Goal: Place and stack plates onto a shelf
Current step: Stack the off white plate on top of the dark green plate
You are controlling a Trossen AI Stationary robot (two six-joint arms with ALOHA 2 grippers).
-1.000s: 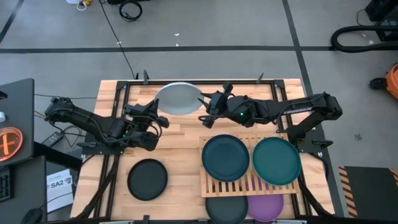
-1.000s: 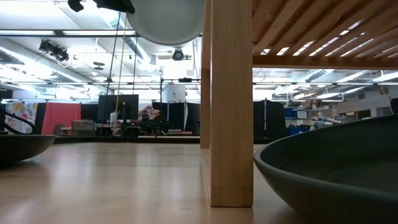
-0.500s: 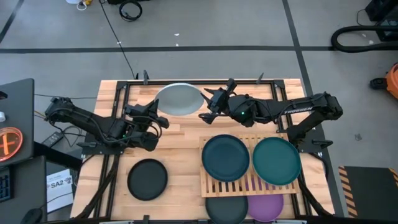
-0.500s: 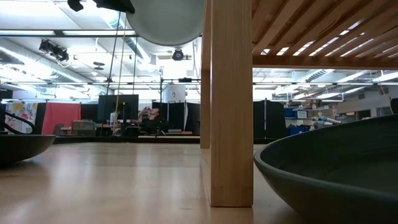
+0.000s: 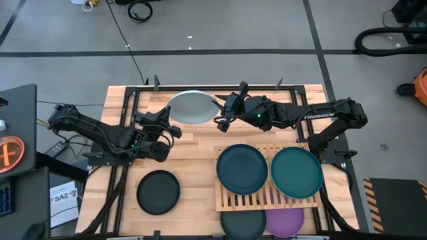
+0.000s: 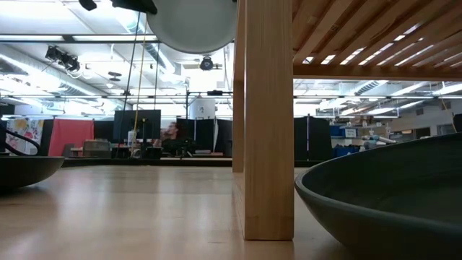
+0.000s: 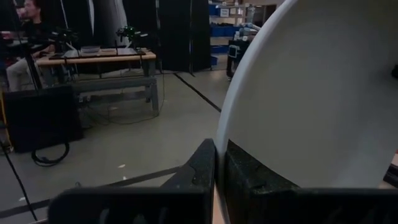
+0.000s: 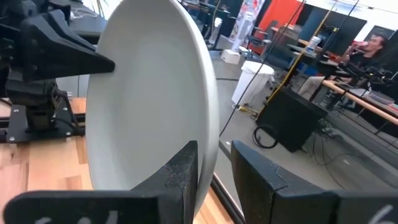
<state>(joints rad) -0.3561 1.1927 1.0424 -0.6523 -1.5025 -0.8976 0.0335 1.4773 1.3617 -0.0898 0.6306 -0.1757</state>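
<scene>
The pale grey plate (image 5: 191,106) is held up above the far edge of the worktop (image 5: 193,170), between the two arms, well clear of the shelf (image 5: 267,193). The left claw (image 5: 172,129) is clenched on its near-left rim; in the left wrist view the rim (image 7: 219,140) sits pinched between the two dark fingers (image 7: 202,165). The right claw (image 5: 220,113) is at the plate's right rim, its fingers (image 8: 180,171) straddling the edge with a gap showing on the outer side, so it is released, not yet clamping. In the low view the plate (image 6: 191,25) hangs high above the worktop.

On the shelf lie a dark teal plate (image 5: 241,169) on the left and a lighter teal plate (image 5: 296,173) on the right, side by side and just touching. Under the shelf's near edge a dark plate (image 5: 243,223) and a purple plate (image 5: 285,222) peek out. A black plate (image 5: 159,192) lies alone on the worktop's near-left part.

A person (image 8: 373,46) sits in the room beyond.
</scene>
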